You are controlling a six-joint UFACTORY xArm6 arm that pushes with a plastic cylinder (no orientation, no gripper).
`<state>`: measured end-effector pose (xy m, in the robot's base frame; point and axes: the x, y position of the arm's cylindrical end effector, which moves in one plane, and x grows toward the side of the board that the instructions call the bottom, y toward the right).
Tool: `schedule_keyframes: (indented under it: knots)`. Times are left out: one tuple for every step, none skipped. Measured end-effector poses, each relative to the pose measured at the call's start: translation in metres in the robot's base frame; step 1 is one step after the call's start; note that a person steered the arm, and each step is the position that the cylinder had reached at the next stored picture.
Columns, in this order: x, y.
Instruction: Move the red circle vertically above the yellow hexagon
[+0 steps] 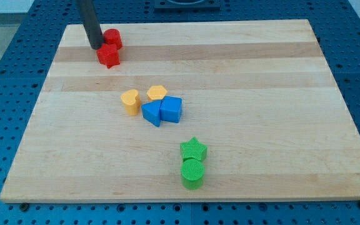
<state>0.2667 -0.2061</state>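
The red circle (113,38) sits near the board's top left corner. A red star-like block (109,55) lies just below it, touching or nearly touching. My tip (96,47) is just left of both red blocks, close against them. The yellow hexagon (157,93) lies near the board's middle, lower and to the right of the red blocks. A yellow heart-like block (130,100) lies just left of the hexagon.
Two blue blocks (152,113) (171,109) sit side by side just below the yellow ones. A green star (193,149) and a green circle (192,173) lie near the bottom middle. The wooden board (280,94) lies on a blue perforated table.
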Motion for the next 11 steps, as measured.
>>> schedule_keyframes:
  knots:
    - [-0.018,-0.012]
    - [-0.024,-0.007]
    - [-0.024,0.027]
    - [-0.023,0.078]
    - [-0.021,0.125]
    - [-0.021,0.169]
    - [-0.021,0.173]
    - [-0.024,0.173]
    - [-0.031,0.163]
    - [-0.046,0.140]
    - [-0.055,0.094]
